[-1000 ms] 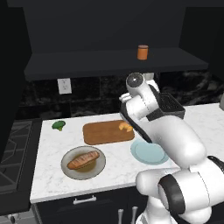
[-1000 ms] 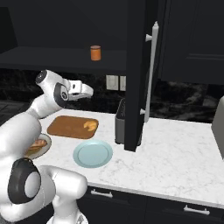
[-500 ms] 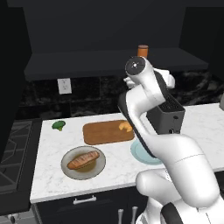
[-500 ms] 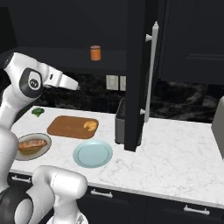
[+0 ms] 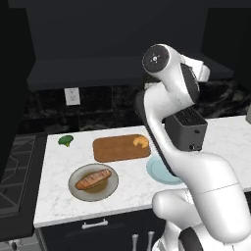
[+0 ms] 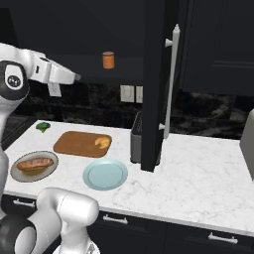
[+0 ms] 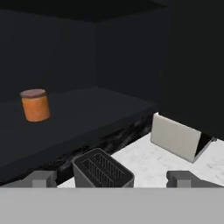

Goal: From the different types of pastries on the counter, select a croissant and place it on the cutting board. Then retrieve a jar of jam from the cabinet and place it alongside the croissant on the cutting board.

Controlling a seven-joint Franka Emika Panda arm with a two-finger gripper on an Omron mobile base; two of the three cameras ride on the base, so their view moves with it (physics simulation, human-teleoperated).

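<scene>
The golden croissant (image 5: 140, 142) (image 6: 102, 142) lies on the right end of the brown cutting board (image 5: 117, 149) (image 6: 77, 144) on the marble counter (image 6: 198, 173). On the dark cabinet shelf (image 7: 87, 116) the orange jar of jam (image 6: 108, 60) (image 7: 36, 105) stands upright. My gripper (image 6: 74, 77) (image 7: 112, 179) is raised to shelf height, open, with nothing between its fingertips (image 7: 43, 178). The jar is apart from it, ahead and to the left in the hand view. In the left base view my arm hides the jar.
A grey plate (image 5: 78, 188) (image 6: 20, 173) holds the brown loaf (image 5: 93, 179). Also on the counter are a broccoli floret (image 5: 65, 140), a light-blue plate (image 6: 105, 174) and a dark toaster (image 5: 186, 130) (image 7: 103, 168). The open cabinet door (image 6: 158, 84) hangs right of the jar.
The arm has risen from above the cutting board and swung the hand up to shelf level. The croissant stays on the board.
</scene>
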